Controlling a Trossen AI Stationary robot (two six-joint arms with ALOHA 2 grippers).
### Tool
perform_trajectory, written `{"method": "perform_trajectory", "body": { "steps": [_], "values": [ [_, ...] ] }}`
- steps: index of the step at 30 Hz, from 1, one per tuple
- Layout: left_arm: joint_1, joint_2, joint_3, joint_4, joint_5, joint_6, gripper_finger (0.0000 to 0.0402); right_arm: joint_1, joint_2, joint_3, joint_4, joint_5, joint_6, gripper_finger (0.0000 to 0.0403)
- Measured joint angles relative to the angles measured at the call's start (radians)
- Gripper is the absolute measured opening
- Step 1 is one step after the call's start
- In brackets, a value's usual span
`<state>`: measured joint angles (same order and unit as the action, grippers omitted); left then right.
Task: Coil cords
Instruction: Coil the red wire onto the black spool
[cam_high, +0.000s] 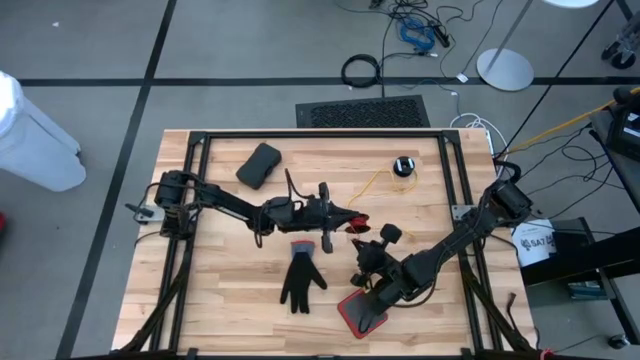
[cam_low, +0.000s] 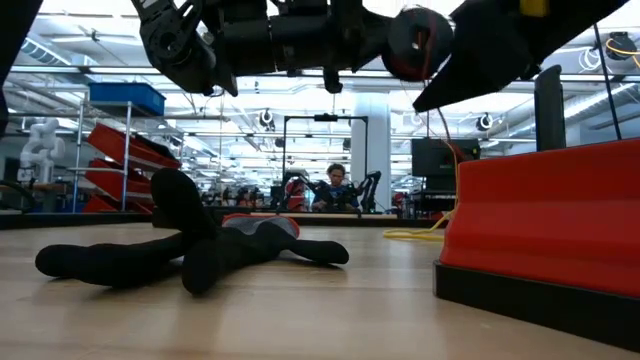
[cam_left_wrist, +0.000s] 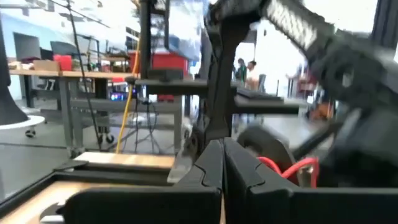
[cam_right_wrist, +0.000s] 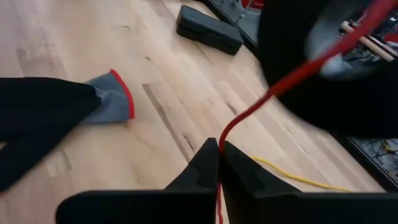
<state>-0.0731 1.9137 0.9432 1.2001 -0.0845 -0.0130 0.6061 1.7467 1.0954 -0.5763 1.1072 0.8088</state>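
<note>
My right gripper (cam_right_wrist: 218, 163) is clamped on a red cord (cam_right_wrist: 298, 78); my left gripper (cam_left_wrist: 222, 163) is closed. The yellow cord (cam_high: 377, 180) trails toward its puck (cam_high: 403, 165). Pulling could drag that puck or snag the glove (cam_high: 301, 276).

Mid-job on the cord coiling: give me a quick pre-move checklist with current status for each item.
1. Right gripper shut on the red cord: ok, its fingers are pinched together with the cord running up from between them.
2. Left gripper shut: ok, but whether it holds any cord: cannot tell.
3. Yellow cord still attached to the black puck: ok, though it lies loose on the table, not coiled.
4. Clearance between the two grippers at mid-table: not ok, they are very close together.
5. Black glove clear of the cord: ok, it lies apart from it.
6. Black case out of the way: ok.
</note>
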Motion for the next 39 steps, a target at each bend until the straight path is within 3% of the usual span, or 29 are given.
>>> {"method": "perform_trajectory", "body": {
  "steps": [9,15,23,34,39],
  "values": [
    [-0.001,0.000,0.000,-0.128,0.060,0.054,0.0000,0.032,-0.080,0.000,-0.050,-0.016,0.013,0.0000],
    [0.002,0.000,0.000,-0.126,0.135,0.053,0.0000,0.036,-0.113,0.000,-0.212,-0.093,0.134,0.0000],
    [-0.001,0.000,0.000,-0.110,0.258,0.044,0.0000,0.082,-0.114,0.000,-0.380,-0.116,0.317,0.0000],
    [0.000,0.000,0.000,0.007,0.260,-0.040,0.0000,0.090,-0.069,0.000,-0.365,-0.117,0.401,0.0000],
    [-0.001,0.000,0.001,0.053,0.146,-0.027,0.0000,0.051,-0.039,0.000,-0.237,-0.094,0.343,0.0000]
  ]
}}
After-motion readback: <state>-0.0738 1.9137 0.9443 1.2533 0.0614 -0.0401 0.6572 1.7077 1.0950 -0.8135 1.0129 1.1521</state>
